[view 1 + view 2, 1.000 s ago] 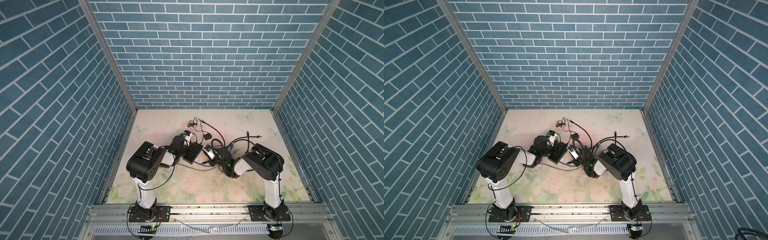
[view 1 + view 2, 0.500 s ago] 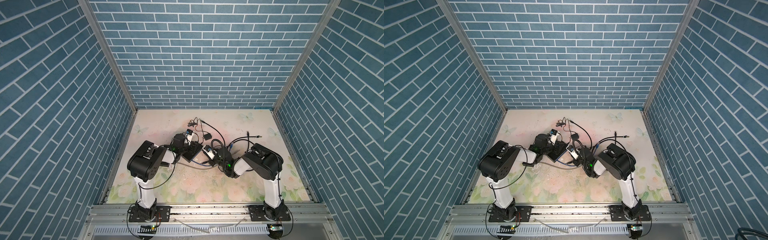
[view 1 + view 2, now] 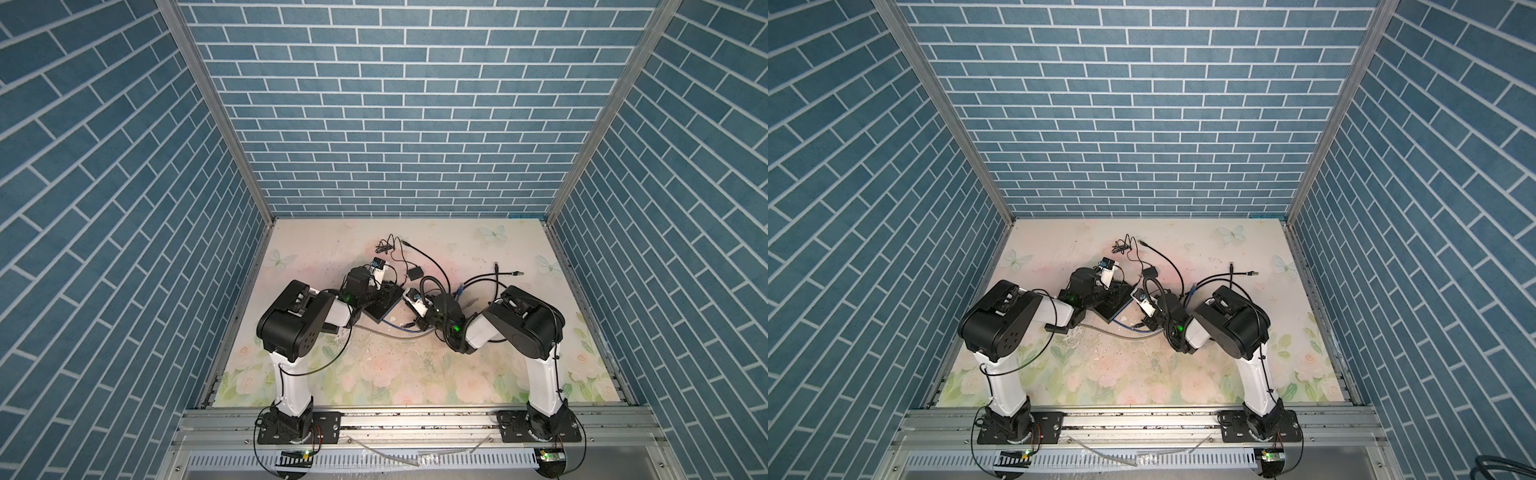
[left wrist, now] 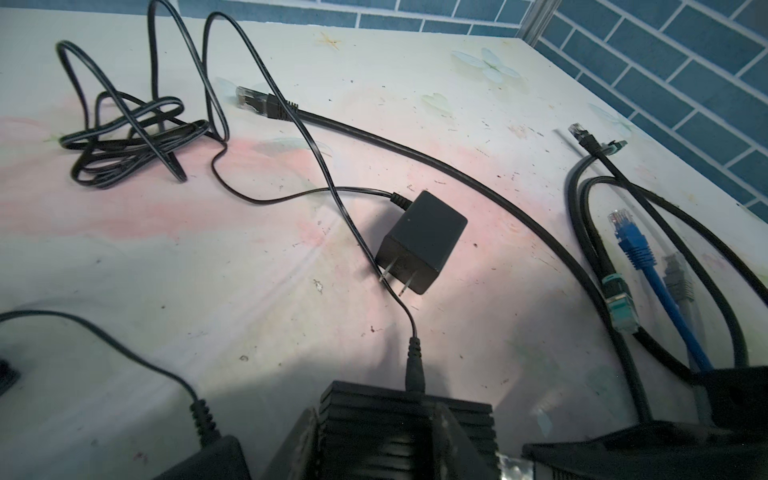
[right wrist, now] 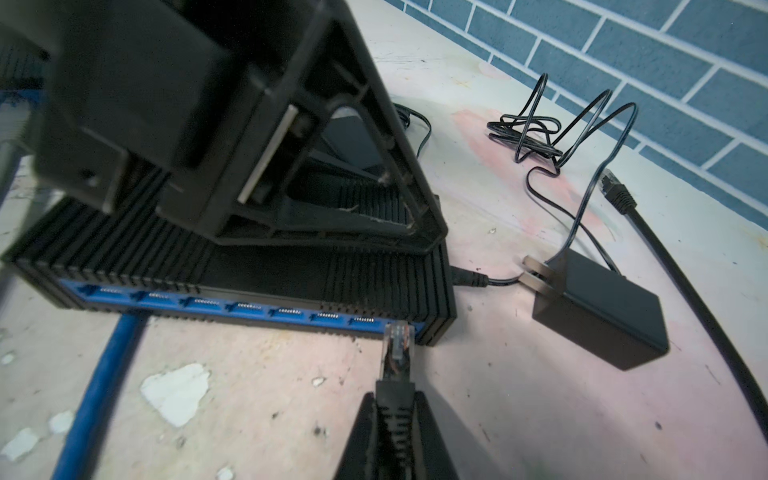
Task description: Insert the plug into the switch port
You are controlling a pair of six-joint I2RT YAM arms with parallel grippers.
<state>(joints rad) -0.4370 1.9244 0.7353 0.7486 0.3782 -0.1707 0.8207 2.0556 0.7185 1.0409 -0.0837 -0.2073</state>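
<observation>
The switch (image 5: 291, 266) is a black ribbed box with a blue row of ports (image 5: 249, 309) along one side; it also shows in both top views (image 3: 384, 305) (image 3: 1117, 303). My left gripper (image 4: 378, 419) is part open on top of the switch (image 4: 374, 399). My right gripper (image 5: 395, 407) is shut on the black boot of the plug (image 5: 397, 345). The plug's clear tip meets the blue face at the end port nearest the power jack. How far it has entered I cannot tell. In a top view my right gripper (image 3: 417, 322) sits just right of the switch.
A blue cable (image 5: 99, 374) runs under the switch near the far end. The power adapter (image 4: 419, 241) lies beside the switch, its thin lead (image 4: 413, 370) plugged into it. Loose black (image 4: 266, 102), blue (image 4: 631, 245) and green-tipped (image 4: 619, 303) network cables lie around.
</observation>
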